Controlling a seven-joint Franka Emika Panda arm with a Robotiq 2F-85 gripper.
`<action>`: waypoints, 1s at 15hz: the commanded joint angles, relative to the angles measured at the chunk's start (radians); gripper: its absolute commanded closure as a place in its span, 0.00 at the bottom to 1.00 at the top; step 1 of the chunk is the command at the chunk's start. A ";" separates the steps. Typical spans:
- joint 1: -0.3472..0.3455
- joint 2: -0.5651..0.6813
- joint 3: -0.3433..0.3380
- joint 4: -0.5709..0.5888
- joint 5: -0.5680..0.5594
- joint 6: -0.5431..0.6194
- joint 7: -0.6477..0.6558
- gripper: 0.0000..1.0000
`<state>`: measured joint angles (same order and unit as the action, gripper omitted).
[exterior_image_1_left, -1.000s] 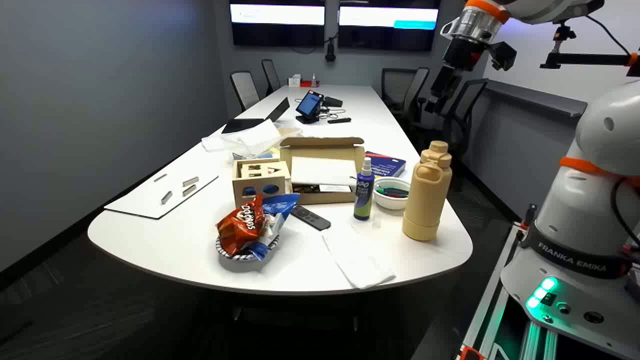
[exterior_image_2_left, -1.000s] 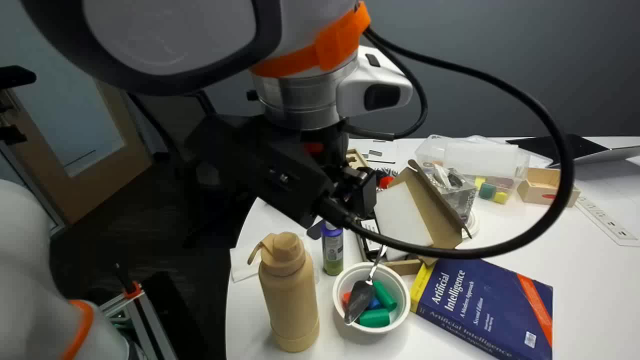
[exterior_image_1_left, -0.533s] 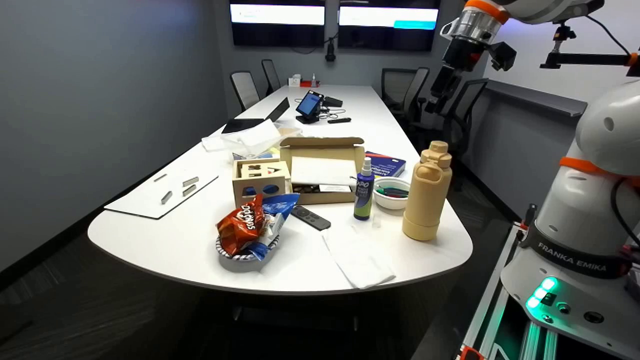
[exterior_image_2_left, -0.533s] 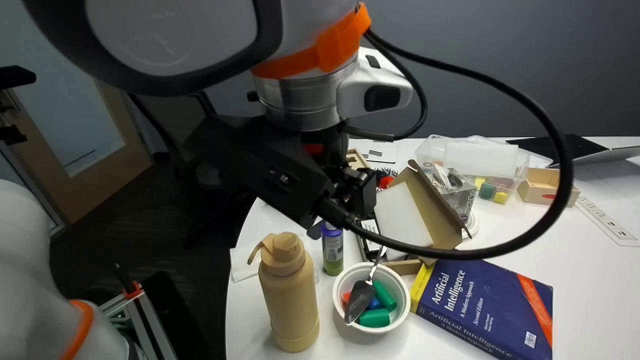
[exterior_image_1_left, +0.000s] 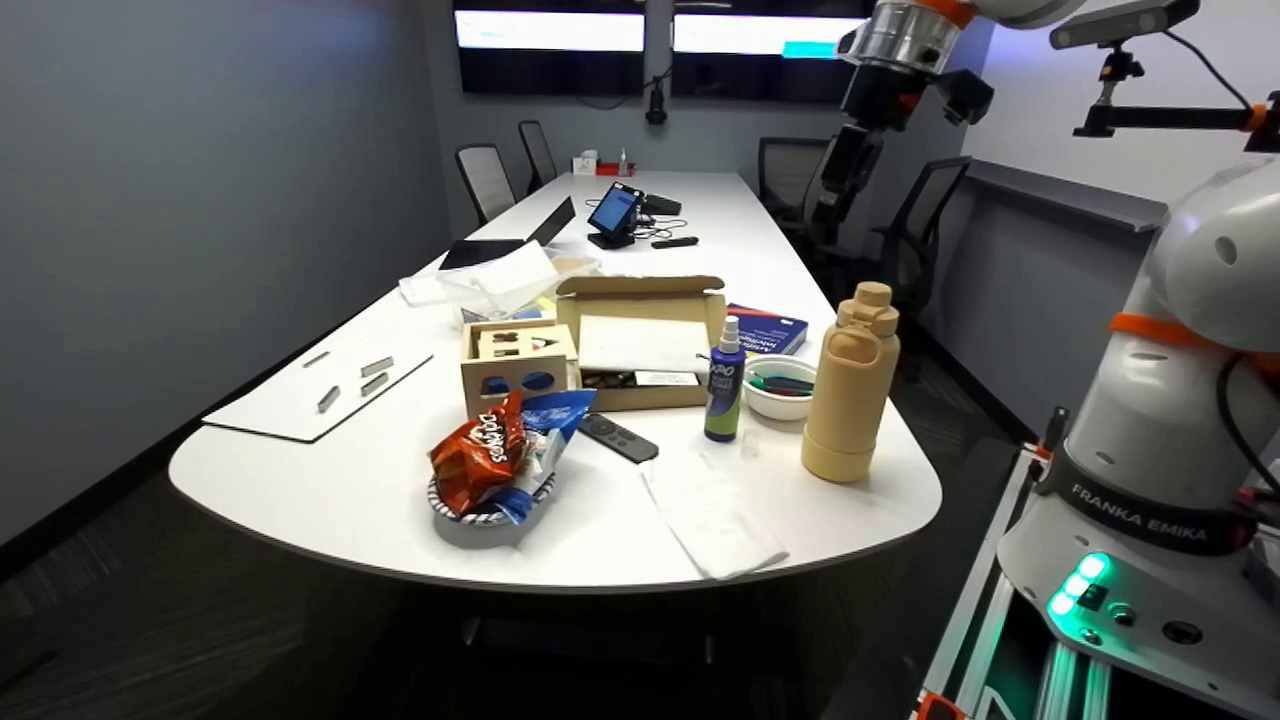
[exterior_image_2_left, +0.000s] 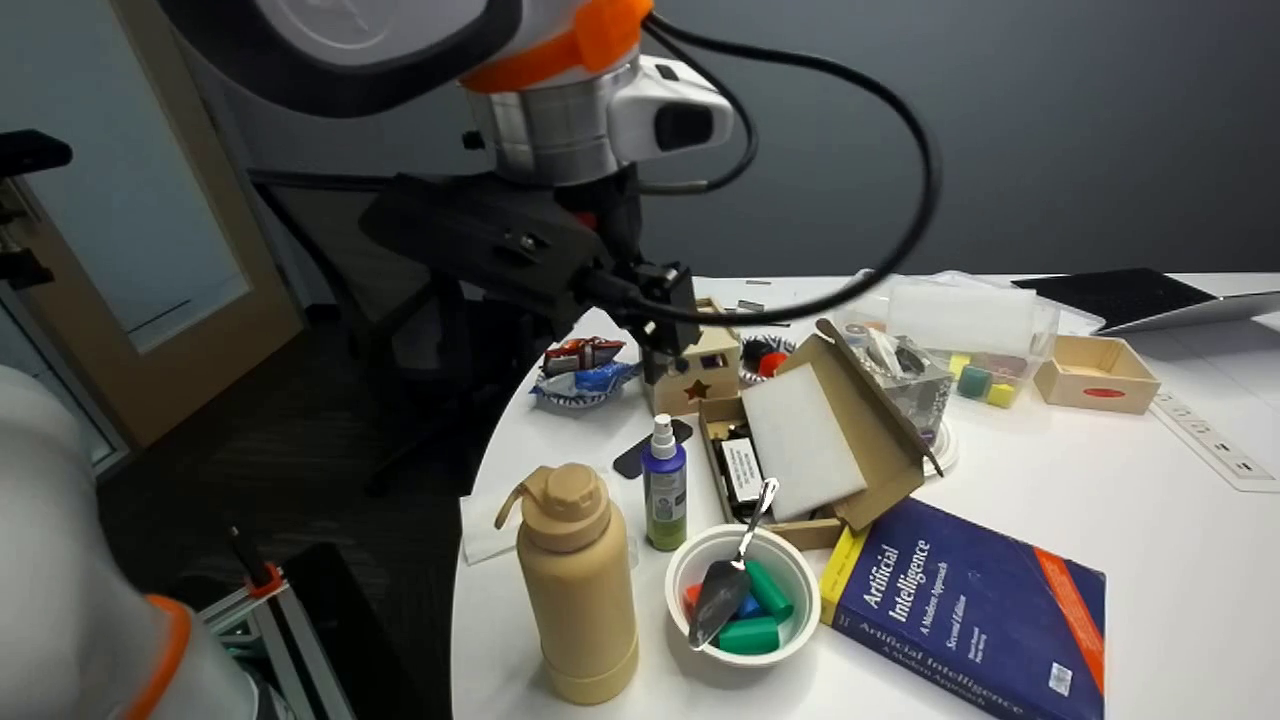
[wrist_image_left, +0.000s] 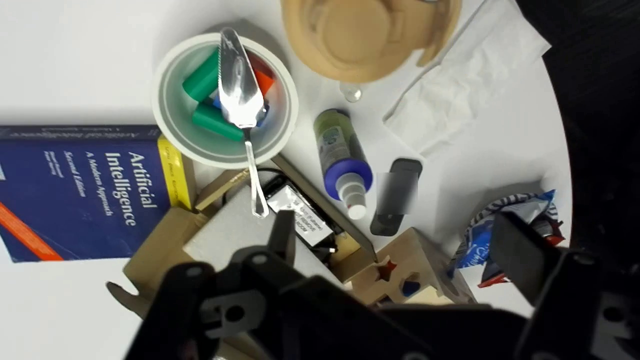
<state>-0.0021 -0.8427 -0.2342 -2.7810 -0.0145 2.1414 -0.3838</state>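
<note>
Two fingers (wrist_image_left: 521, 257) of the gripper (wrist_image_left: 397, 230) stand wide apart, holding nothing — an early stage, it seems, with no grasp made, wooden box (wrist_image_left: 417, 265) and remote (wrist_image_left: 398, 195) resting on the table (wrist_image_left: 527, 142). In the wrist view the gripper hides part of the wooden box; the remote looks blurred.

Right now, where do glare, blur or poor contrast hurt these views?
Wrist view: strong glare on the metal server, a blurred square patch across the remote, the gripper nearly black; in an exterior view, the white napkin almost melts into the white table.
</note>
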 joint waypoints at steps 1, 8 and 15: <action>0.105 0.050 0.173 0.002 0.059 0.093 0.143 0.00; 0.157 0.447 0.420 0.003 0.008 0.543 0.380 0.00; 0.098 0.791 0.431 0.118 -0.107 0.671 0.481 0.34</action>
<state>0.1134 -0.1628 0.1928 -2.7312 -0.0693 2.7801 0.0470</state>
